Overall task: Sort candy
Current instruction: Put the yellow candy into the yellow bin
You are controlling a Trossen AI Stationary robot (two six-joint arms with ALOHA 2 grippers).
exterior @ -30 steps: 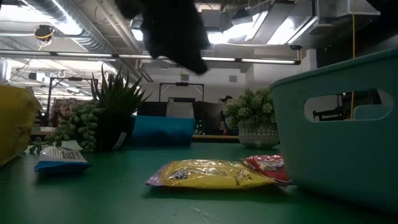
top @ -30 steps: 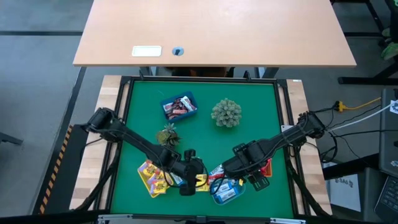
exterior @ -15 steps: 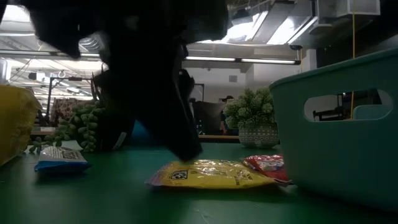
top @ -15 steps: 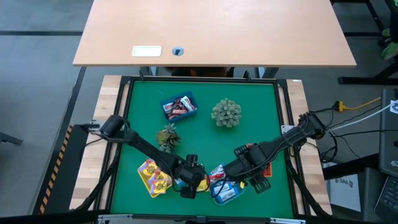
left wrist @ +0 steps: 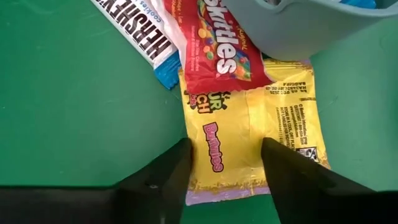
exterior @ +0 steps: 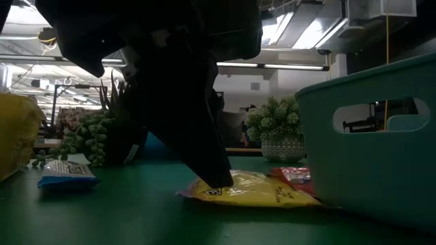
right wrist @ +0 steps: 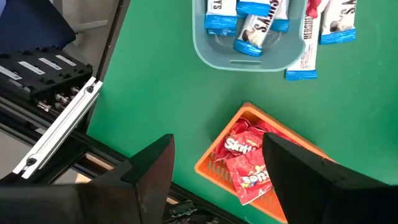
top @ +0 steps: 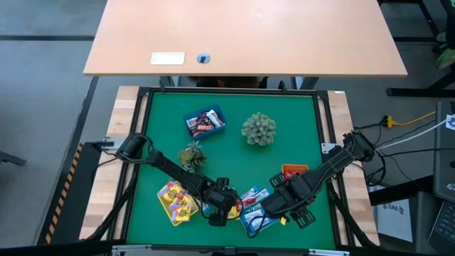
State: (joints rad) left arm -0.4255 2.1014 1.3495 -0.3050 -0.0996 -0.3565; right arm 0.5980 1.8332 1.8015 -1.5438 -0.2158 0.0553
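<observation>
Since prev. frame: left gripper (top: 226,211) dropped lower onto candy pile at bottom centre of high view; right gripper (top: 279,213) slid toward lower right, uncovering orange tray (top: 293,171).

Item 1 – left gripper (left wrist: 222,167): fingers (left wrist: 171,171) apart, at yellow candy pack (left wrist: 252,134), one tip at its left edge, other over pack itself, pack flat on green mat (left wrist: 81,106); not clear if they pressed it yet. Low view: dark finger tip down on yellow pack (exterior: 255,190), centre frame.

Item 2 – adj. to yellow pack, wrist view: red Skittles pack (left wrist: 221,46) overlapping its upper edge; blue-white Hershey's bar (left wrist: 140,31) upper left, partly under red pack; teal tray (left wrist: 298,25) rim over upper right corner.

Item 3 – right gripper (right wrist: 214,165): fingers apart, nothing btwn them, above mat. Beyond: orange tray (right wrist: 214,162) w/ red Skittles packs (right wrist: 249,158); teal tray (right wrist: 245,59) w/ blue-white bars; more blue-white bars on mat beside it.

Item 4 – high view, farther out: yellow tray (top: 174,203) w/ yellow candy lower left; blue tray (top: 204,121) w/ dark and red candy upper centre; two green plants (top: 259,129), (top: 190,155) mid-mat.
</observation>
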